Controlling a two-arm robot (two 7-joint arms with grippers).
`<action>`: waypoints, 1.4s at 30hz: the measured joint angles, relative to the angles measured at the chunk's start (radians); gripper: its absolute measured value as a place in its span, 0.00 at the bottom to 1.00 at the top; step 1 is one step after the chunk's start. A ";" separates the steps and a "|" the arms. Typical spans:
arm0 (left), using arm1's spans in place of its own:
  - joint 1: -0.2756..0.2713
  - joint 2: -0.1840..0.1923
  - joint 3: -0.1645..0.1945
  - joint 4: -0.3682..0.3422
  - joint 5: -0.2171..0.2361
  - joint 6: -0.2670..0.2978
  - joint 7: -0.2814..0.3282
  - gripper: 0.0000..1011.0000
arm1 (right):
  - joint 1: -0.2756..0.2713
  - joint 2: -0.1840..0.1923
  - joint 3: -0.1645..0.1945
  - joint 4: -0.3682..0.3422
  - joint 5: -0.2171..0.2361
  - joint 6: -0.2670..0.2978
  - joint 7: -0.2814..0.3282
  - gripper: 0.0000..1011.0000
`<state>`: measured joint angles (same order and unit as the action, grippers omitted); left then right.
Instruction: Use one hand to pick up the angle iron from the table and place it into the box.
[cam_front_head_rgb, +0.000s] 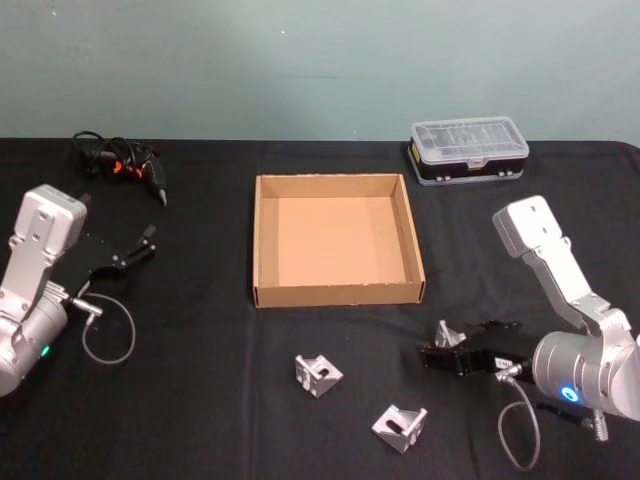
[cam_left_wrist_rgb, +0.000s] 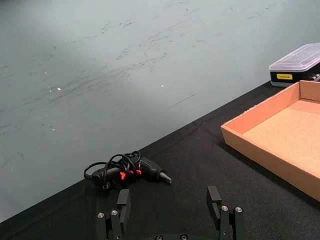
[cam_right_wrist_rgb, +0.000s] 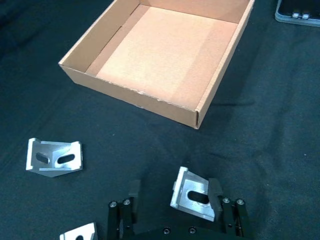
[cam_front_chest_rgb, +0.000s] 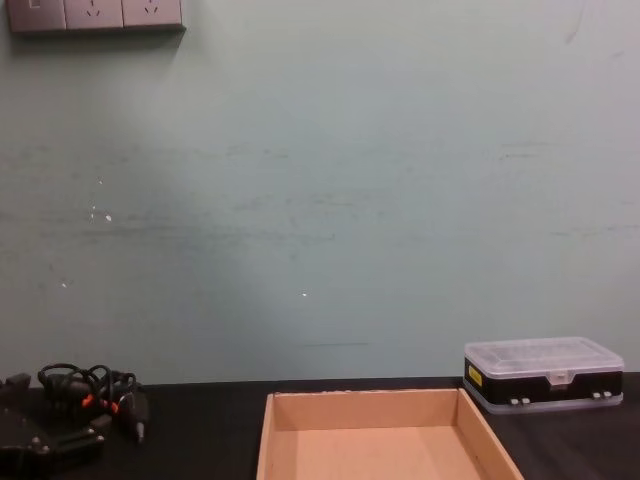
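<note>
The right arm's black pincer (cam_right_wrist_rgb: 174, 190) reaches low over the matte black tabletop (cam_front_head_rgb: 200, 340), spread wide astride a silver metal angle iron (cam_right_wrist_rgb: 194, 196) lying near the front right corner of the shallow tan cardboard box (cam_front_head_rgb: 411, 228). The left pincer (cam_front_head_rgb: 144, 244) hangs parked at the left, fingers apart.

Soft, even light is cast from above. A faint shadow is thrown by the box (cam_right_wrist_rgb: 131, 98) onto the counter (cam_right_wrist_rgb: 260, 135); the wall (cam_left_wrist_rgb: 125, 65) is brightened in patches.

angle iron (cam_right_wrist_rgb: 194, 196): silver, on black table (cam_right_wrist_rgb: 260, 125), within spread right end effector (cam_right_wrist_rgb: 174, 186) | box (cam_right_wrist_rgb: 131, 95): tan cardboard, open-topped
</note>
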<state>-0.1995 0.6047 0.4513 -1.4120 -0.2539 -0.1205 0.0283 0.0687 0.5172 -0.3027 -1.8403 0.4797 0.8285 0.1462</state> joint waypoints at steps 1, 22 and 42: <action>0.000 0.000 0.000 0.000 0.000 0.000 0.000 0.99 | -0.001 -0.003 0.003 0.001 -0.004 0.000 0.000 0.84; 0.000 0.000 0.000 0.000 0.000 0.000 0.000 0.99 | -0.015 -0.022 0.025 0.005 -0.046 0.002 0.028 0.19; 0.000 0.000 0.000 0.000 0.000 0.000 0.000 0.99 | -0.040 -0.015 0.089 -0.058 -0.076 -0.033 0.069 0.09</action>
<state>-0.1995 0.6047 0.4514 -1.4120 -0.2539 -0.1205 0.0283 0.0284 0.5020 -0.2135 -1.8983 0.4032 0.7955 0.2149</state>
